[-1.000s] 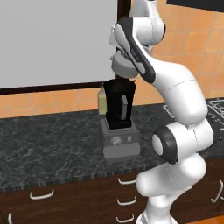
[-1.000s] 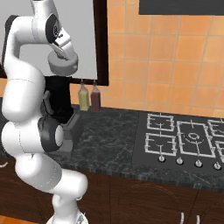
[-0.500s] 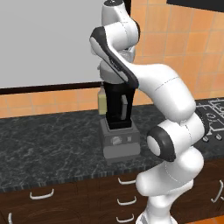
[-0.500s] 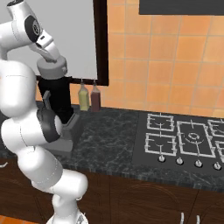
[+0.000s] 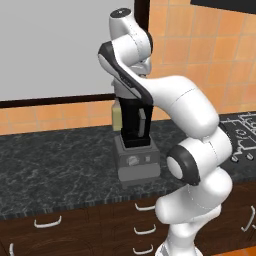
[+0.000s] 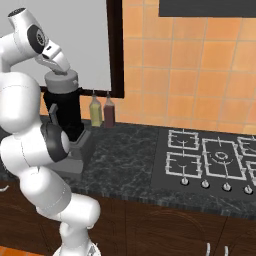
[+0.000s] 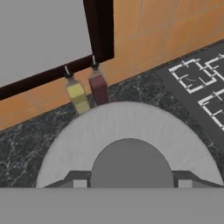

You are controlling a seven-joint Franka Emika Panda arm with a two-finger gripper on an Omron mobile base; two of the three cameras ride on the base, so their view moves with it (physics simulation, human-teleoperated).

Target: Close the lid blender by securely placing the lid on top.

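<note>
The light-grey lid (image 7: 127,124) spreads wide under the hand camera, its raised knob (image 7: 131,162) between my two fingertips (image 7: 79,182). My gripper (image 7: 131,181) is shut on that knob. From the right base view the lid (image 6: 62,80) lies level at the mouth of the dark blender jar (image 6: 66,112), with the gripper (image 6: 60,69) directly above it. I cannot tell whether the lid is fully seated. In the left base view my arm hides the jar's top; the jar (image 5: 132,125) and its boxy grey base (image 5: 137,162) with a round dial show below.
A yellowish bottle (image 6: 95,111) and a dark red bottle (image 6: 108,111) stand against the wall just right of the blender. The gas hob (image 6: 212,157) lies farther right on the black counter (image 5: 60,165). A dark window frame (image 6: 116,47) runs behind.
The arm has swung left and the hand has come down a little, bringing the lid from up and right of the jar onto its mouth.
</note>
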